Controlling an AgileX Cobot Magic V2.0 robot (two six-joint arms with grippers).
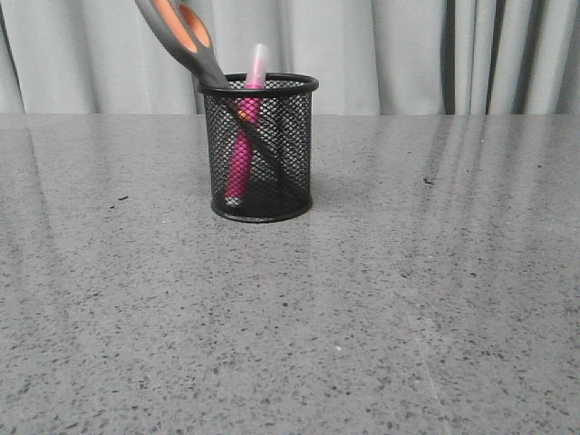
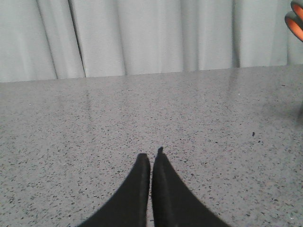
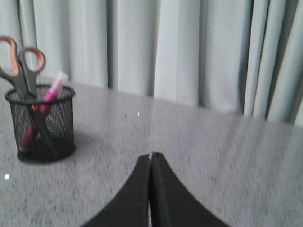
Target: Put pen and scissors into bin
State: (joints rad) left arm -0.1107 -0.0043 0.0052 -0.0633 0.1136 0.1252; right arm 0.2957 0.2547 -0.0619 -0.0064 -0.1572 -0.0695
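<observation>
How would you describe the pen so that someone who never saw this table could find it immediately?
On the grey speckled table stands one black wire-mesh bin, in front of the pale curtain. Two things lean inside it. The pen is the magenta-pink stick with a pale translucent tip just above the rim, unlike the scissors, which have dark grey handles lined orange.

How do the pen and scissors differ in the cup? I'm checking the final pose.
The pen is pink, and only its pale cap clears the rim; the scissors are dark grey and orange, their handles far above it. The pen stands near upright; the scissors lean hard. Both sit inside the cup.
</observation>
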